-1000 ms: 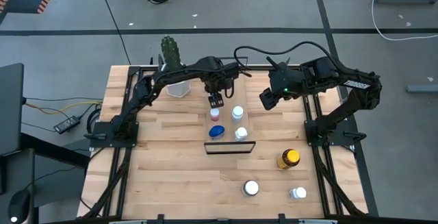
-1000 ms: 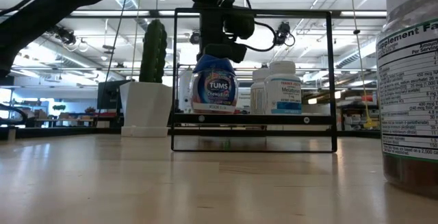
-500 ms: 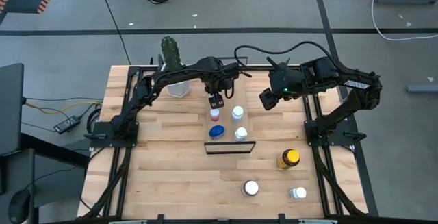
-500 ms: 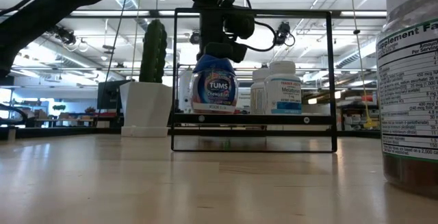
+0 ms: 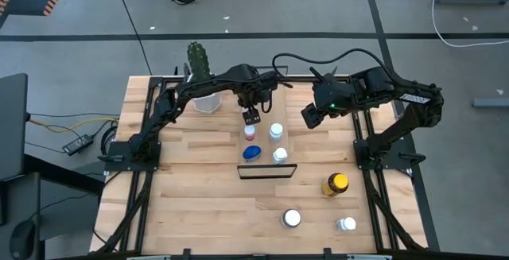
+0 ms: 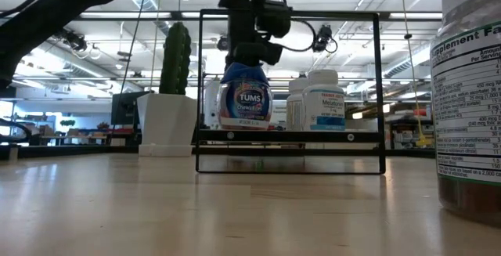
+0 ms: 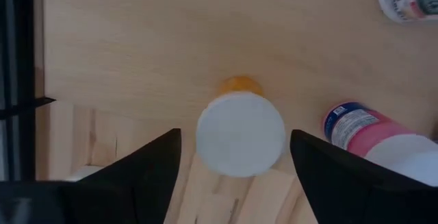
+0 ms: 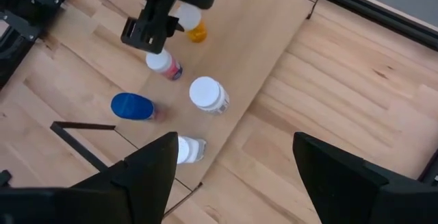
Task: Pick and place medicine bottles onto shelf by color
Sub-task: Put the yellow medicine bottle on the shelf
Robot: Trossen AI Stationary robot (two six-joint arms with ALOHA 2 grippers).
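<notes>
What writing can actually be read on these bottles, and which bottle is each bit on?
"TUMS": on the blue-lidded bottle on the shelf.
"Supplement Fac…", cut off at the edge: on the big bottle nearest the low camera; its table of amounts is too small to read.
White-capped bottle beside the blue-lidded one: "Melatonin".
Bottles in the other views: labels blurred.

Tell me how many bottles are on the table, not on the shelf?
3: a yellow-capped brown bottle on the right side, a wide white-capped bottle and a small white bottle by the front edge.
</notes>
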